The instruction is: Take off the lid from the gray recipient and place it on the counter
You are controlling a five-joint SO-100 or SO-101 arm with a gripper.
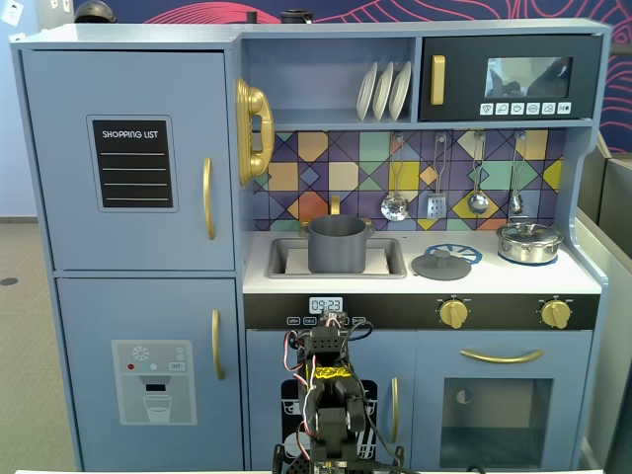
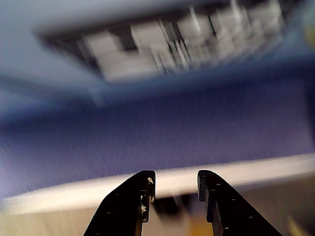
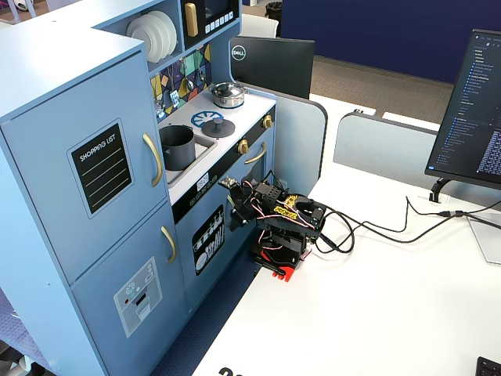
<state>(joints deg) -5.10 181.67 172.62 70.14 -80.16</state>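
Note:
The dark gray lid point(image 1: 441, 264) lies flat on the pale counter point(image 1: 513, 279), knob up, beside the printed burner circle; it also shows in the other fixed view point(image 3: 218, 128). The gray recipient point(image 1: 337, 245) stands uncovered in the sink, also visible in the other fixed view point(image 3: 178, 146). My arm point(image 1: 331, 395) is folded low in front of the kitchen, well below the counter. My gripper point(image 2: 175, 178) is open and empty in the blurred wrist view. In a fixed view it point(image 3: 317, 211) points toward the kitchen.
A shiny silver pot with its lid point(image 1: 529, 241) stands at the counter's right end. Utensils point(image 1: 395, 205) hang on the tiled back wall. Cables point(image 3: 376, 227) run over the white table point(image 3: 376, 313) toward a monitor point(image 3: 473, 102).

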